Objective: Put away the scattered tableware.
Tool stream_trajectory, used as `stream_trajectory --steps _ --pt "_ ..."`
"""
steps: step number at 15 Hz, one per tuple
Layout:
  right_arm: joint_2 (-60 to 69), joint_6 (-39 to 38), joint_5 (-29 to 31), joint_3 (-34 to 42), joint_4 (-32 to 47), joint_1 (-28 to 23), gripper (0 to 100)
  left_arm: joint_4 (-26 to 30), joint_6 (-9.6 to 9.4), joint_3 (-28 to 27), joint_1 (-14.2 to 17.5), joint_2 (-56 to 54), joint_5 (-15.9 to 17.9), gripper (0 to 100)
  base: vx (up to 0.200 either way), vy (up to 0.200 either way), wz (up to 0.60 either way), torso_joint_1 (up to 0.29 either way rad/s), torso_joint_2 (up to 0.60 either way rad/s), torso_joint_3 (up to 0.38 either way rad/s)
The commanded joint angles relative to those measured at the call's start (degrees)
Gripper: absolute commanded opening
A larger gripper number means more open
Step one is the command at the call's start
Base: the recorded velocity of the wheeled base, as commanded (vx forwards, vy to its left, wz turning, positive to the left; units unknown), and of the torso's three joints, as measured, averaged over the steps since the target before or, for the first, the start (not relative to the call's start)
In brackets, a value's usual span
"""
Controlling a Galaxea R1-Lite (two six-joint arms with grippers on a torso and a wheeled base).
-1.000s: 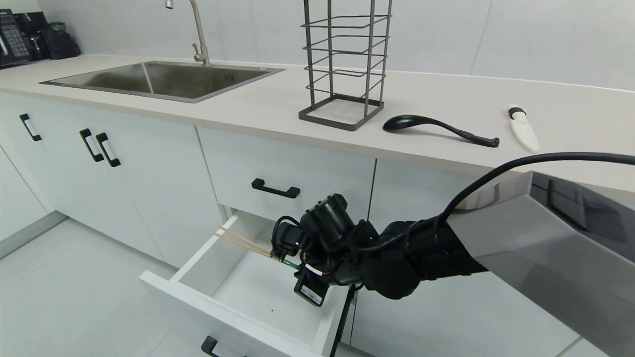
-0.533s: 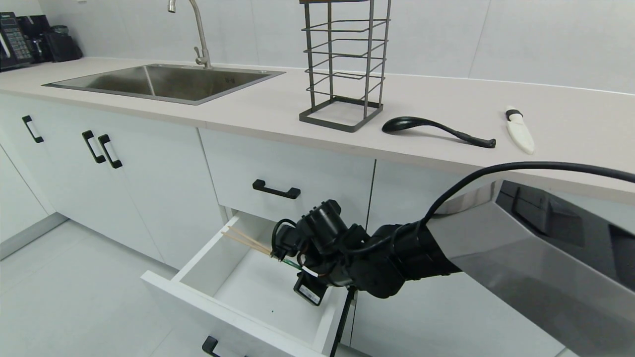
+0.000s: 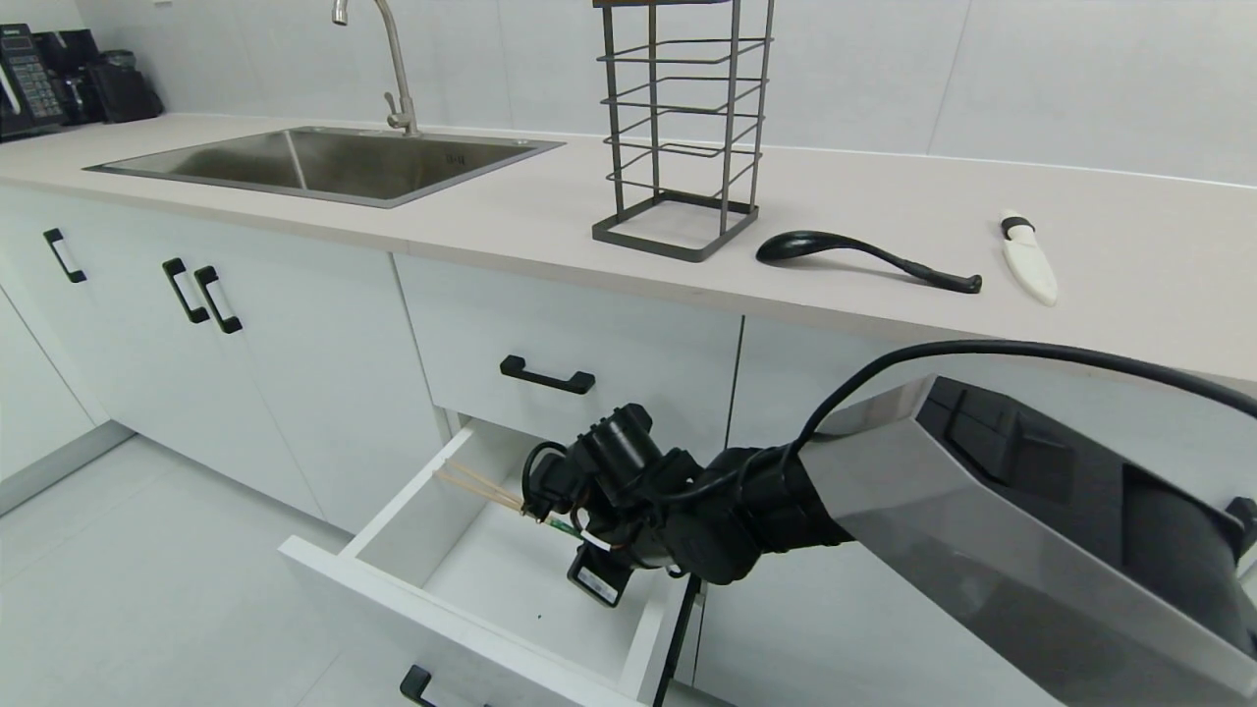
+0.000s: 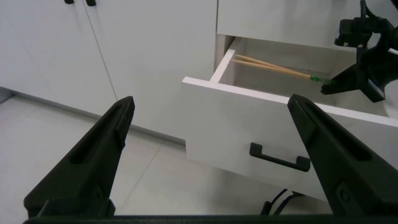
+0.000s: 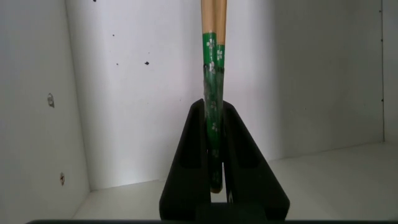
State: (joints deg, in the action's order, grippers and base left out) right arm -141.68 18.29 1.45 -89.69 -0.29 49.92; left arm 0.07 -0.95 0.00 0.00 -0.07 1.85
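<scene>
R gripper (image 3: 537, 503) jaws clamped on green ends of chopsticks (image 3: 481, 483), tips fwd of jaws, over open drawer (image 3: 462, 604). L gripper (image 4: 211, 109) jaws wide, holding nothing. Step: stowing chopsticks. Next, prob: lower, release flat inside. After that ladle (image 3: 864, 253), white knife (image 3: 1028, 257), both on desk (image 3: 550, 211) well above jaws.

Two chopsticks (image 3: 478, 488), one black ladle (image 3: 864, 257), one white knife (image 3: 1028, 257), one wire rack (image 3: 678, 128), one open drawer (image 3: 491, 574).

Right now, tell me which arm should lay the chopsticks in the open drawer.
Right. The right gripper is shut on the chopsticks, holding them over the open drawer's inside. The left gripper is open, holds nothing, and sits out in front of the drawer.
</scene>
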Motion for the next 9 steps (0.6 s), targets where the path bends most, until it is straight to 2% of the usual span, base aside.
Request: stream_trajectory --steps 1,9 --pt "-2.0 0.0 0.0 -1.2 0.1 0.1 0 0.0 -0.02 0.0 0.0 0.1 0.0 100 0.0 0.0 0.0 0.0 0.0 0.0" --pt "-5.7 0.0 0.0 -3.2 0.1 0.1 0 0.0 -0.02 0.0 0.0 0.1 0.0 100 0.0 0.0 0.0 0.0 0.0 0.0"
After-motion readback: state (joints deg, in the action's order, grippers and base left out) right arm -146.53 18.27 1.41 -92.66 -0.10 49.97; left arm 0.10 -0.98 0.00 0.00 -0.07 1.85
